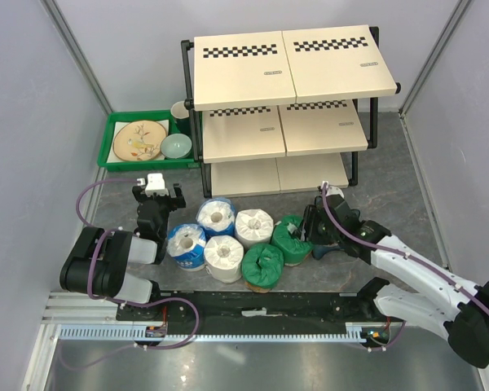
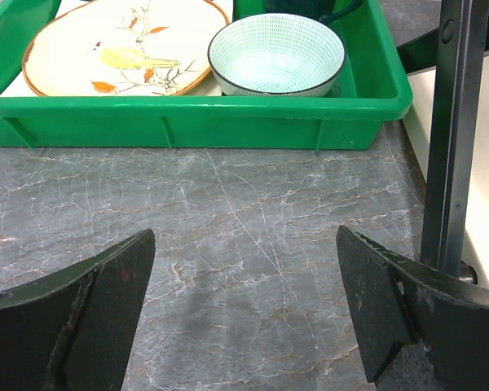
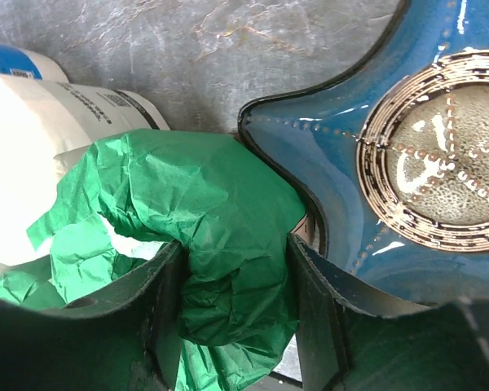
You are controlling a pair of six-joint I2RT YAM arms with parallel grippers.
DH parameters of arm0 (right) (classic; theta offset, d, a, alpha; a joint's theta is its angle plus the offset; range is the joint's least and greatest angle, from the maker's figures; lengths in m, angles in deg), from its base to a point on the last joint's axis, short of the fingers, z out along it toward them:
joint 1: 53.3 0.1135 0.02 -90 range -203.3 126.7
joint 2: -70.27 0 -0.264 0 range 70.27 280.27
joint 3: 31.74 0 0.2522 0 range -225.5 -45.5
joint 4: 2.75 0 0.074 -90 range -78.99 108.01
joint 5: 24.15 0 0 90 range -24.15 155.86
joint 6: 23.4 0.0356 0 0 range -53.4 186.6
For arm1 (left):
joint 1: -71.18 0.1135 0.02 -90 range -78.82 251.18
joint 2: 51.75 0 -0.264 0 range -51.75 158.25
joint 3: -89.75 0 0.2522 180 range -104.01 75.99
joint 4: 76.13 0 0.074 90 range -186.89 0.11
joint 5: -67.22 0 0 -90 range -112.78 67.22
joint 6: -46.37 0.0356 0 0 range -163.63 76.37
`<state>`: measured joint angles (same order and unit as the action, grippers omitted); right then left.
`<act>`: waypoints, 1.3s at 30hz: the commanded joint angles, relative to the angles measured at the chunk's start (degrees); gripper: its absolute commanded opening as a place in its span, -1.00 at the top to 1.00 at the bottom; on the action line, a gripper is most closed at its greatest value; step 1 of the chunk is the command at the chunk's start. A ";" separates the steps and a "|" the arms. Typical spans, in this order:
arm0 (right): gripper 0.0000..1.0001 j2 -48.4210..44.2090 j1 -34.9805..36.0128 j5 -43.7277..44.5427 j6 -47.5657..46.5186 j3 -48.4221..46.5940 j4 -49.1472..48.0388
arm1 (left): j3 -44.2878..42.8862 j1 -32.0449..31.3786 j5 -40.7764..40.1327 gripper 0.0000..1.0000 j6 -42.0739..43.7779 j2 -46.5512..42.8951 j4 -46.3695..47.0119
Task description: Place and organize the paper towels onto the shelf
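Six paper towels stand grouped on the table in front of the shelf [image 1: 293,65]: two blue-and-white [image 1: 216,216] [image 1: 186,244], two white [image 1: 254,226] [image 1: 224,257], two green [image 1: 263,265] [image 1: 289,240]. My right gripper [image 1: 310,230] is shut on the wall of the right green roll [image 3: 220,204], one finger in its core and one outside; in the right wrist view the gripper [image 3: 235,244] pinches crumpled green wrap. My left gripper [image 1: 156,199] is open and empty, left of the rolls; in the left wrist view the gripper [image 2: 244,236] is over bare table.
A blue star-shaped dish [image 3: 407,163] lies right against the gripped green roll. A green tray [image 1: 114,159] with a plate, a bowl and a mug stands left of the shelf; it also shows in the left wrist view [image 2: 196,122], beside a shelf leg [image 2: 452,138].
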<state>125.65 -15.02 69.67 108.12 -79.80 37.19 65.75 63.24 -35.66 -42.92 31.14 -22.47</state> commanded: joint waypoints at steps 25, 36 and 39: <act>0.36 -1.59 1.09 25.18 -14.62 -62.79 17.33 | -0.83 0.12 -0.21 -0.99 0.61 0.25 2.63; 0.36 9.48 1.09 36.16 -21.64 -78.45 12.33 | -0.83 0.12 -0.21 -0.99 0.70 0.25 2.63; 0.35 14.05 1.09 39.07 -25.25 -81.53 11.10 | -0.83 0.12 -0.21 -0.99 0.70 0.25 2.63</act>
<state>135.44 -14.15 102.48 88.17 -157.11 54.54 65.75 63.24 -35.66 -42.92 31.14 -22.47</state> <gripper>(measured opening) 0.462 0.993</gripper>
